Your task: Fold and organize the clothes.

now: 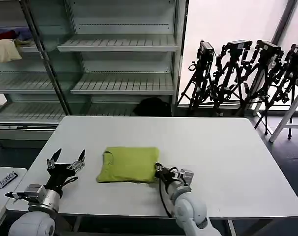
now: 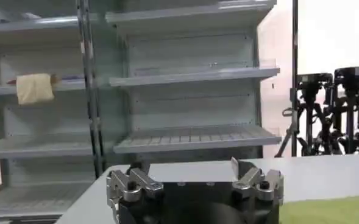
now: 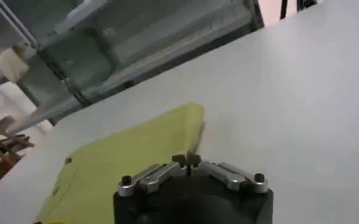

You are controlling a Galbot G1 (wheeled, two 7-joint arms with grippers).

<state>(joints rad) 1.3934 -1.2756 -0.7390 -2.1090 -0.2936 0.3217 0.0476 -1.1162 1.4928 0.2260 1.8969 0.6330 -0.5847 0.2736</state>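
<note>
Closest to you, your right gripper (image 1: pixel 159 169) sits low at the near side of the white table (image 1: pixel 227 147), fingers pressed together right at the near right corner of the T-shirt (image 1: pixel 128 164). In the right wrist view the fingertips (image 3: pixel 188 160) meet with a thin bit of the yellow-green edge running up to them, so it looks like you're pinching that edge of the shirt (image 3: pixel 130 158), though the contact itself is tiny and hard to be sure of

Your left gripper (image 1: pixel 66 162) hovers over the near left part of the table, a little apart from the shirt's left side, fingers spread wide and holding nothing. The left wrist view shows both fingers (image 2: pixel 133 182) well apart, with a strip of the shirt (image 2: pixel 331 210) off to one side

The T-shirt lies folded into a neat rectangle, flat on the table between the two grippers, toward the near edge, collar end facing your left arm

Farther back you've got the empty grey shelving (image 1: pixel 119 83), with a cream cloth (image 1: pixel 5 49) hanging off an upper shelf on the left, and a row of black tripods (image 1: pixel 242 73) standing by the window on the right
</note>
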